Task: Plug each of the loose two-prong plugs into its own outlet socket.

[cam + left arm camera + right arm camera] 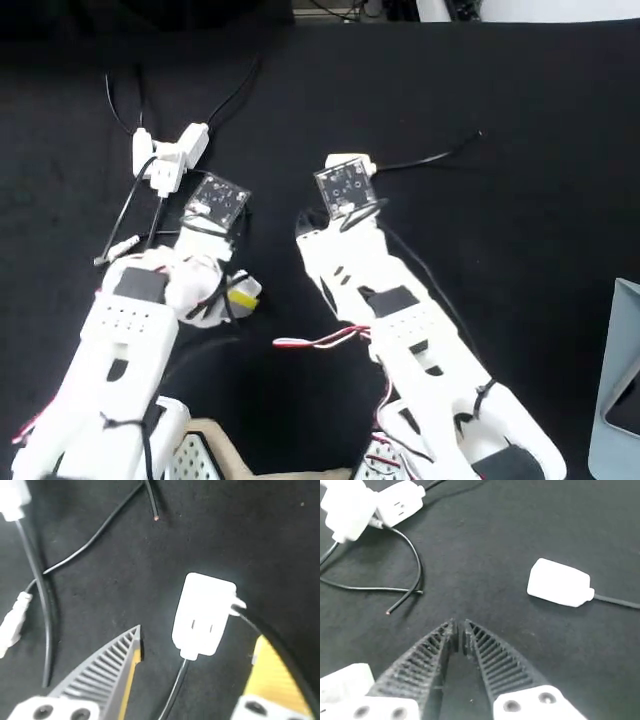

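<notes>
A white outlet socket (202, 615) with two slots lies flat on the black table, its cable trailing off. My left gripper (197, 642) stands open just above it, with the grey finger (112, 667) on one side and the yellow finger (272, 677) on the other. A small loose plug (11, 625) on a black cable lies off to the side. My right gripper (458, 630) is shut on nothing, hovering over bare cloth. A white plug block (559, 582) with a cable lies apart from it, and two more white sockets (400, 502) lie farther off.
Thin black cables (130, 200) loop across the far left of the table (520, 120). A cluster of white sockets (170, 155) sits beyond the left arm (130, 310). A grey stand (620, 390) is at the right edge. Red and white wires (310, 340) hang between the arms.
</notes>
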`<state>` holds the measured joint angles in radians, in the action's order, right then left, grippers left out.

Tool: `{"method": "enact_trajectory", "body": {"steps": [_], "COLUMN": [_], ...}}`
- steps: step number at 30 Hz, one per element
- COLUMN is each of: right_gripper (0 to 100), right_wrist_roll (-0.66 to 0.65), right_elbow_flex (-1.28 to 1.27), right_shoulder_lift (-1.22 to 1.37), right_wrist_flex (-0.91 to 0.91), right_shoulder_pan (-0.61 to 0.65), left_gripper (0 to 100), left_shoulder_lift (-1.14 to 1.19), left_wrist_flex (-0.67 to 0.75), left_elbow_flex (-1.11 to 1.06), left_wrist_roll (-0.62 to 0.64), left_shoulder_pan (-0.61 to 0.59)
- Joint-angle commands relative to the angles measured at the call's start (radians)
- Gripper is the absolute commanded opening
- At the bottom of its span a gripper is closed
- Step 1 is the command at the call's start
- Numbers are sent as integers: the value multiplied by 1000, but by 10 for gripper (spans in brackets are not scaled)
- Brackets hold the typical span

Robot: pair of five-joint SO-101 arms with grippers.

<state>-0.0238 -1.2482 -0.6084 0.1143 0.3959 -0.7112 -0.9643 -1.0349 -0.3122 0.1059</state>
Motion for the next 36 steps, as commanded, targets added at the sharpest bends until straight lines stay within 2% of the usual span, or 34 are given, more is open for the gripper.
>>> {"method": "enact_trajectory", "body": {"steps": [1,7,11,17,21,26,33,36], "right_gripper": [15,15,15,15,15,15,15,15], "right_wrist_roll": [11,21,137,203,215,213,212,210], "right_elbow_flex": [22,42,64,68,77,77,77,77], "right_shoulder_lift": [-41,-45,-41,-44,-39,-39,-38,-38], "right_wrist_flex": [-18,9,15,9,9,9,11,11], "right_shoulder_pan": [-18,-68,-132,-184,-196,-192,-190,-190], "left_gripper": [353,341,213,23,28,29,30,56], "left_shoulder_lift": [143,479,620,611,526,486,652,758], "left_wrist_flex": [78,103,101,68,12,21,106,98], "left_elbow_flex": [51,202,318,430,526,659,819,898], "left_wrist_roll": [-11,-5,-5,-5,-3,-3,-5,-5], "left_shoulder_pan": [13,21,16,8,-33,-159,-259,-283]}}
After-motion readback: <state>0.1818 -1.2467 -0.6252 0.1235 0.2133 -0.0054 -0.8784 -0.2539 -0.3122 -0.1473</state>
